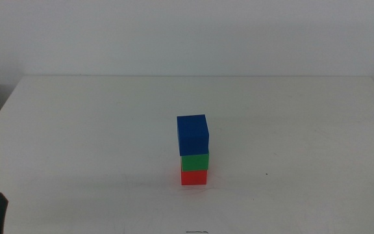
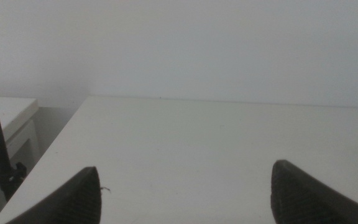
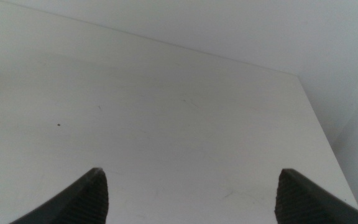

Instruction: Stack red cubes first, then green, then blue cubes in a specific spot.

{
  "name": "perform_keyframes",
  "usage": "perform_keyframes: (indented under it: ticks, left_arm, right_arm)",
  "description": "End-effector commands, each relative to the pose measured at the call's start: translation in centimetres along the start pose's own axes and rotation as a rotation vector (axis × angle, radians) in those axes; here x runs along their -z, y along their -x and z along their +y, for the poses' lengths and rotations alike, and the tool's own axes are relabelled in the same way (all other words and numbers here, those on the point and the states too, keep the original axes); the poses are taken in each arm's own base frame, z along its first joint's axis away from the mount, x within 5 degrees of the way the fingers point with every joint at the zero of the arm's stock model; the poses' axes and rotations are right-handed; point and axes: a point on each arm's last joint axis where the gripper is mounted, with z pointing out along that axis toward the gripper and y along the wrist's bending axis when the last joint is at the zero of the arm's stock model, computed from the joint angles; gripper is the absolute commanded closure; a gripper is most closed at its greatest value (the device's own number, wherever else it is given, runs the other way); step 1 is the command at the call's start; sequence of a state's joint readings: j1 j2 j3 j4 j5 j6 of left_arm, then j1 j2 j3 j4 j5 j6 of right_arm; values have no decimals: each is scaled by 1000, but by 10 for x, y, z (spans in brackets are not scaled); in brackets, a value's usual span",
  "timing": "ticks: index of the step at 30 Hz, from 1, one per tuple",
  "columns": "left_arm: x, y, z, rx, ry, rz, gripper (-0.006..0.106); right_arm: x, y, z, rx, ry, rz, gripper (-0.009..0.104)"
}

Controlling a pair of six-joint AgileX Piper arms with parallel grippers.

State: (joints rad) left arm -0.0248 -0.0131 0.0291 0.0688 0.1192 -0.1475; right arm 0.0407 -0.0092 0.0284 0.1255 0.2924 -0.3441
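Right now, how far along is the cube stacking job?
It looks finished. The red cube sits on the table, the green cube on it and the blue cube on top, standing free. Nothing is in hand: the left gripper and the right gripper are both open and empty, away from the stack. Nothing appears left to do.

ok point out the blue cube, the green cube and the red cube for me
blue cube [image 1: 193,136]: middle view, on its front face, top of the stack
green cube [image 1: 195,162]: middle view, on its front face, middle of the stack
red cube [image 1: 194,177]: middle view, on its front face, bottom of the stack
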Motion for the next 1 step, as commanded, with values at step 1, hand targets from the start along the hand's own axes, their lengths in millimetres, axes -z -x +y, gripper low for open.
perform_keyframes:
  ticks: [1]
  left_arm:
    - [2, 9, -1, 15, -15, -97, 7]
  right_arm:
    - [4, 12, -4, 11, -41, -103, 1]
